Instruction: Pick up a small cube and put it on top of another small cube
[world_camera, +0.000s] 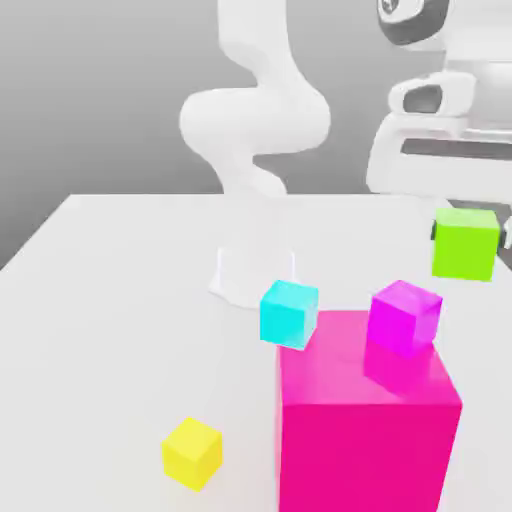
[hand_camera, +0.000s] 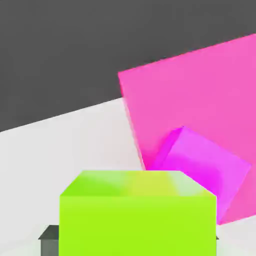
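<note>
Pinching the lime-green small cube (world_camera: 465, 243) in the claw (world_camera: 470, 240), fingers (hand_camera: 49, 239) pressed against its 2 sides, holding it in the air clear of the white table (world_camera: 120, 300). Hanging above and toward the exterior view's right of the magenta cube (world_camera: 404, 317), itself resting on the big hot-pink block (world_camera: 365, 420). Leaving the cyan cube (world_camera: 289, 313) lower and farther toward the exterior view's left, beside the block's upper corner, and the yellow cube (world_camera: 192, 452) well apart on the table. Showing, from the hand view, the green cube (hand_camera: 137, 215) close up, with the magenta cube (hand_camera: 205, 167) and the block (hand_camera: 200, 100) beyond it.
</note>
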